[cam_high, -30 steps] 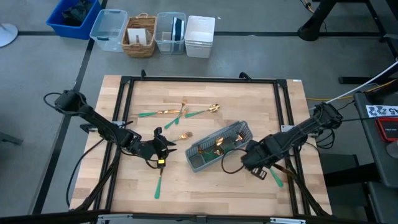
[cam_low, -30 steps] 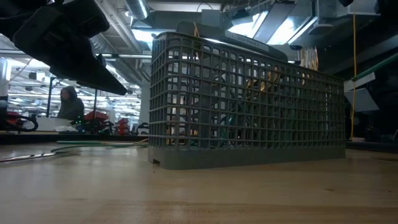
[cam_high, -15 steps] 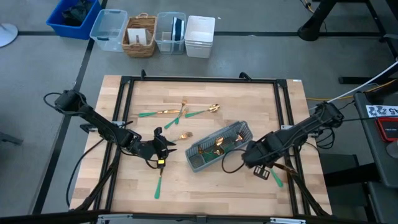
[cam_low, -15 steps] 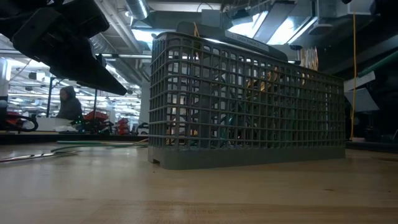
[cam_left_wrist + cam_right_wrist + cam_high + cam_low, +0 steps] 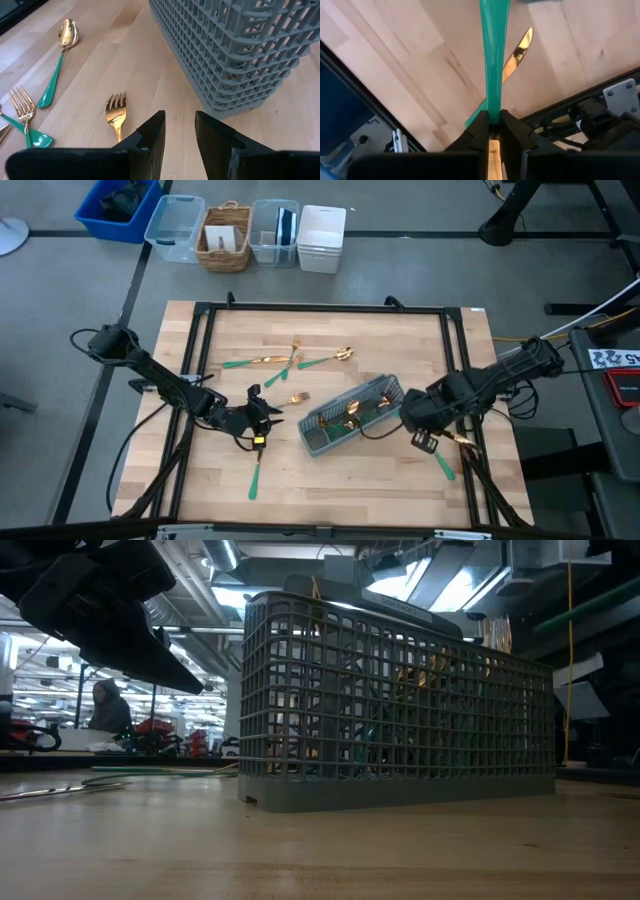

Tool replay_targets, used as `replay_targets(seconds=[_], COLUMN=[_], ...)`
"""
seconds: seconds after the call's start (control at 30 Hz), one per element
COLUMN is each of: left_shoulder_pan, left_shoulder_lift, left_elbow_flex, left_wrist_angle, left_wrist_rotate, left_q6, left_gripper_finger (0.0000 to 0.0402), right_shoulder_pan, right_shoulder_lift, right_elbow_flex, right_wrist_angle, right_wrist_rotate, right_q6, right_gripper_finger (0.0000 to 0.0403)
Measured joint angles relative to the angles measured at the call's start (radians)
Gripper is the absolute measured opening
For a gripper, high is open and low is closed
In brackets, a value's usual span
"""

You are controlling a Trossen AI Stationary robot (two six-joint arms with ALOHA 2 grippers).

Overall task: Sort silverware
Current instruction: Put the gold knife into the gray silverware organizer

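Teal-handled utensil (image 5: 494,60) sits clamped between my right gripper's (image 5: 494,122) jaws; my left gripper's (image 5: 179,131) jaws stand apart, a fork (image 5: 116,114) just ahead.

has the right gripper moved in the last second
Yes. In the high view the right gripper, shut on a teal-handled piece, has shifted toward the table's far edge, alongside the caddy's end.

Caddy (image 5: 398,700): mesh walls blur the contents in the low view; gold and teal shapes inside, type not tellable.

Right gripper (image 5: 493,131) pinches a teal handle (image 5: 494,60); its far end runs off at 12 o'clock, its gold head seen in the high view.

Fork (image 5: 116,114): handle hidden behind the left gripper (image 5: 175,131) fingers.

Person (image 5: 108,708) at 9 o'clock, low view: too small for detail.
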Motion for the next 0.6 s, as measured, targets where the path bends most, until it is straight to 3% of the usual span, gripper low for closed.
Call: replay_targets(seconds=[0.33,0.6], left_shoulder_pan=[0.000,0.000], left_shoulder_lift=[0.000,0.000], left_elbow_flex=[0.000,0.000], left_wrist_angle=[0.000,0.000], left_wrist_rotate=[0.000,0.000], left_q6=[0.000,0.022], left_gripper_finger=[0.0100,0.0100], right_shoulder_pan=[-0.163,-0.203], right_shoulder_lift=[-0.001,-0.001], right_elbow_flex=[0.000,0.000], right_wrist_angle=[0.001,0.001], right_wrist_rotate=[-0.085,-0.172], right_q6=[-0.141,-0.171], right_gripper_finger=[0.0032,0.0032])
